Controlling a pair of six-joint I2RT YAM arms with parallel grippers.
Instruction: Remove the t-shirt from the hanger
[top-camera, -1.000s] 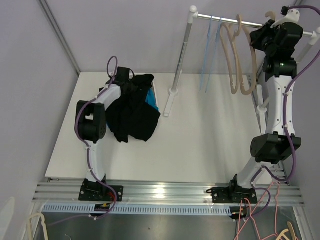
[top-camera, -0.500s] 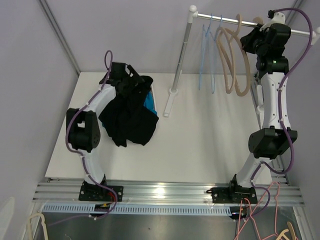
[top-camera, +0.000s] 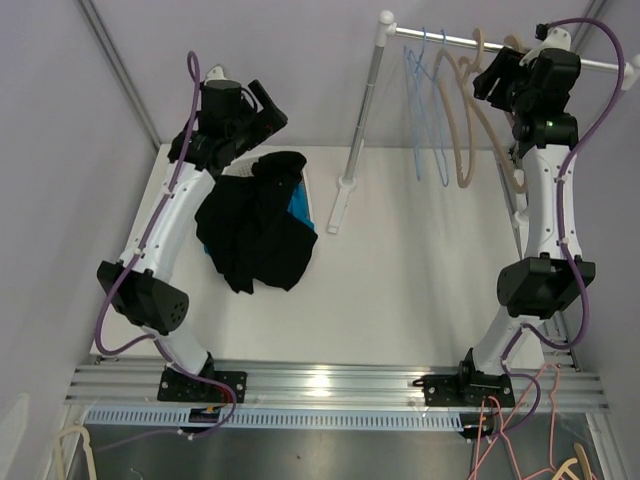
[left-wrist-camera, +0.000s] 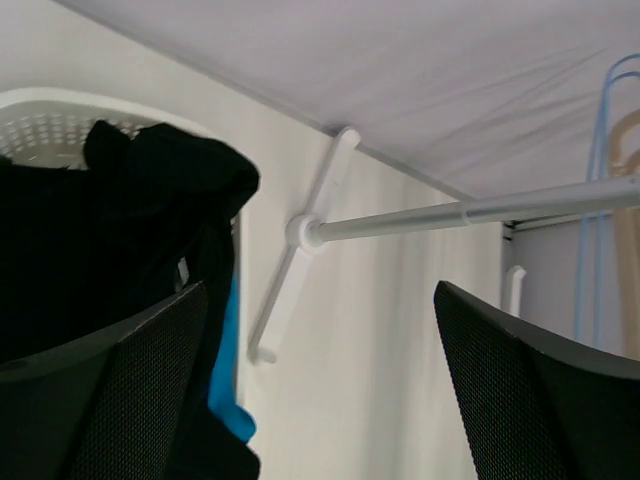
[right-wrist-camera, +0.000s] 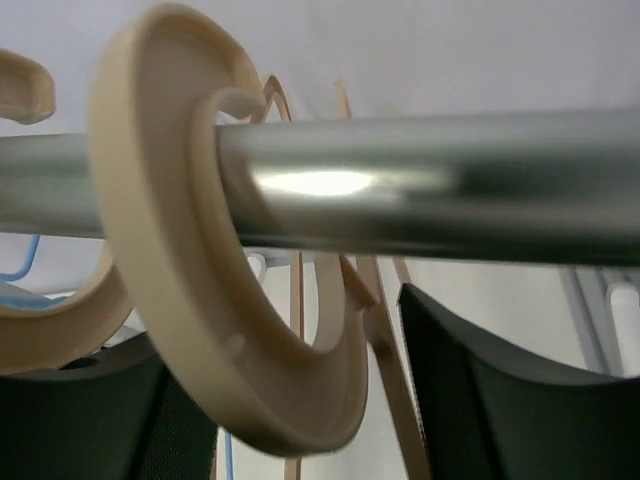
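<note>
The black t-shirt (top-camera: 255, 222) lies crumpled on the white basket (left-wrist-camera: 40, 112) at the table's back left, off any hanger, with a blue cloth (left-wrist-camera: 225, 385) under it. My left gripper (top-camera: 266, 106) hangs open and empty above it, and in the left wrist view (left-wrist-camera: 320, 292) the t-shirt (left-wrist-camera: 110, 240) sits beside the left finger. A beige hanger (top-camera: 465, 130) hangs from the rail (top-camera: 450, 40). My right gripper (top-camera: 488, 82) is up at the rail, jaws apart on either side of the hanger's hook (right-wrist-camera: 200, 300), which rests over the rail (right-wrist-camera: 430, 210).
The rack's post (top-camera: 362, 110) and white foot (top-camera: 338, 205) stand at the back middle of the table. Thin blue hangers (top-camera: 428, 110) and another beige one hang on the same rail. Spare hangers lie below the table's front edge (top-camera: 560, 465).
My left gripper let go of the t-shirt and rose up and back, leaving it on the pile. My right gripper opened around the hanger's hook, and the hangers' lower ends swung right.
</note>
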